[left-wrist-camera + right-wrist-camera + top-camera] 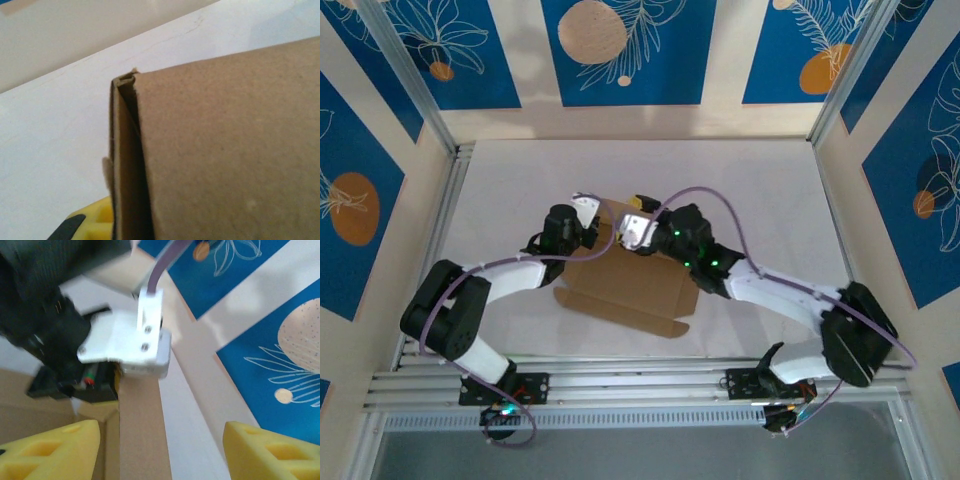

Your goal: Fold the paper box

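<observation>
The white bench (760, 190) carries the paper box (625, 290), a brown cardboard sheet lying mostly flat just on the near side of both claws. Its long axis runs across from one arm to the other, dipping slightly toward the right arm's side. Both arms reach in over its far edge and meet there, so neither is clearly the nearer. The left claw (592, 232) sits at the box's far-left corner. Its wrist camera shows a doubled-over cardboard wall standing directly ahead with one yellow pad (92, 222) pressed against the outer face. The other pad is hidden behind the board, but the claw looks nearly closed and pinching that wall. The right claw (160, 455) stands wide open and holds nothing. Its two yellow pads (55, 447) are well apart, with a narrow upright strip of the box rising between them. The strip points straight away from the claw, toward the left claw's white mount beyond it. Any coming squeeze or push by the right claw probably depends on that strip staying centred between its pads.
</observation>
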Robot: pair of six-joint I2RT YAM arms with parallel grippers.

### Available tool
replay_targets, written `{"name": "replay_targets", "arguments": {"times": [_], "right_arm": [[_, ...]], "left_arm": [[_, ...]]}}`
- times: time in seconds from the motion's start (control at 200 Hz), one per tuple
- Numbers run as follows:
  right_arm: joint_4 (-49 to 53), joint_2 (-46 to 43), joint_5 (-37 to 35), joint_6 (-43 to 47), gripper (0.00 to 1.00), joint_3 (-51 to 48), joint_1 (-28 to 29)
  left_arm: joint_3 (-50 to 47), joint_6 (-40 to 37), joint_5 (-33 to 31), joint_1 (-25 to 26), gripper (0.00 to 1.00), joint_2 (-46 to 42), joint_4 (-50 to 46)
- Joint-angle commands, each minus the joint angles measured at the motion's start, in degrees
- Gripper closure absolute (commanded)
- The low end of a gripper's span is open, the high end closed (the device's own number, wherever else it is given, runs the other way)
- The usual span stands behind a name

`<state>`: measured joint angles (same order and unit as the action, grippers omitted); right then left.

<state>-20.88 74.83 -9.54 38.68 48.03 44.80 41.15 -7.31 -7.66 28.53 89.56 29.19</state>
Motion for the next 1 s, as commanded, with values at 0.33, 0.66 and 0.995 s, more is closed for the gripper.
{"name": "replay_targets", "arguments": {"times": [0.33, 0.66, 0.995], "right_arm": [[28.3, 6.5, 13.8, -56.0, 0.39, 22.1, -23.4], [39.2, 41.2, 41.2, -71.4, 0.47, 42.2, -28.1], [34.3, 48.4, 45.0, -75.1, 0.47, 43.2, -23.8]], "left_arm": [[6.8, -5.5, 11.7, 0.2, 0.87, 5.9, -6.3], [11.4, 0.3, 10.0, 0.4, 0.88, 13.1, -6.6], [20.6, 5.8, -0.2, 1.4, 1.00, 16.9, -17.0]]}}
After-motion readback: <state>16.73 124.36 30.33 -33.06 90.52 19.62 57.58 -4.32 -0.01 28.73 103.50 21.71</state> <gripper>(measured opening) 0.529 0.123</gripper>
